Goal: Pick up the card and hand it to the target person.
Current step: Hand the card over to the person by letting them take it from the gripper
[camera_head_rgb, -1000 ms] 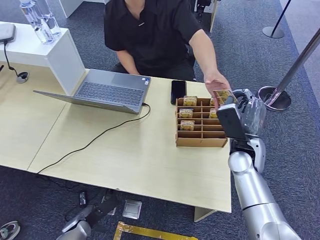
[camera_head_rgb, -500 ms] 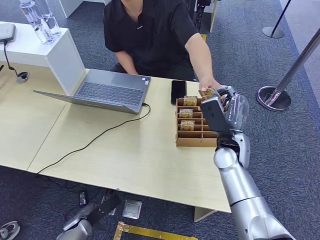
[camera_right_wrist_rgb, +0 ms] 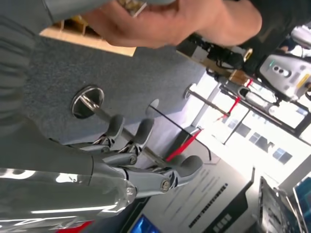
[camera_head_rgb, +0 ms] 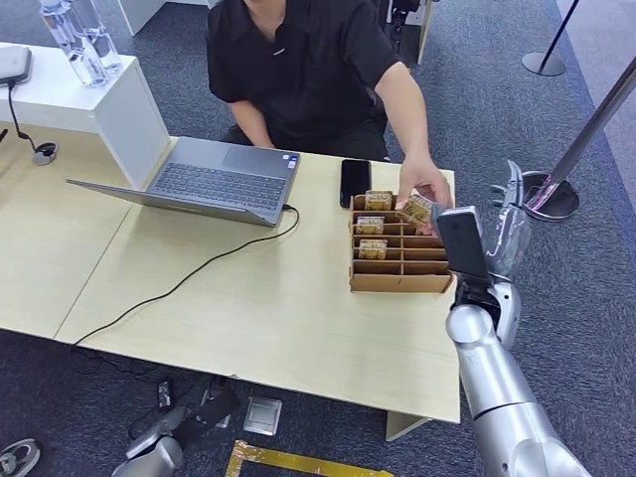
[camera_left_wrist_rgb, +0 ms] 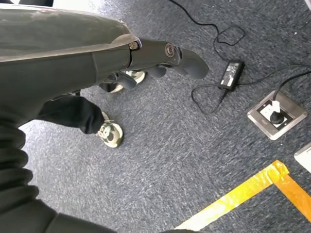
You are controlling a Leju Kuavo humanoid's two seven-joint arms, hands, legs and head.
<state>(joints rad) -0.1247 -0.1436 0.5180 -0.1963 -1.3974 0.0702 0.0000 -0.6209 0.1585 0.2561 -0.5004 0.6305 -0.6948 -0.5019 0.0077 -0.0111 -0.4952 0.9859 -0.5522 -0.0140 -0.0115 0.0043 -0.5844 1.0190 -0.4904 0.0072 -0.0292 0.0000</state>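
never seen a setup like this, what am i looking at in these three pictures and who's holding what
This is a two-legged humanoid robot with silver arms and many-fingered hands. The wide picture is its head camera, looking down at a pale wooden table with an open grey laptop, a black phone and a brown cardboard divider tray holding small yellow cards. The seated person's hand holds one yellow card over the tray. The robot's right hand is beside it, fingers apart and empty; its wrist camera shows those fingers. The other wrist picture shows the left hand hanging over blue carpet, holding nothing.
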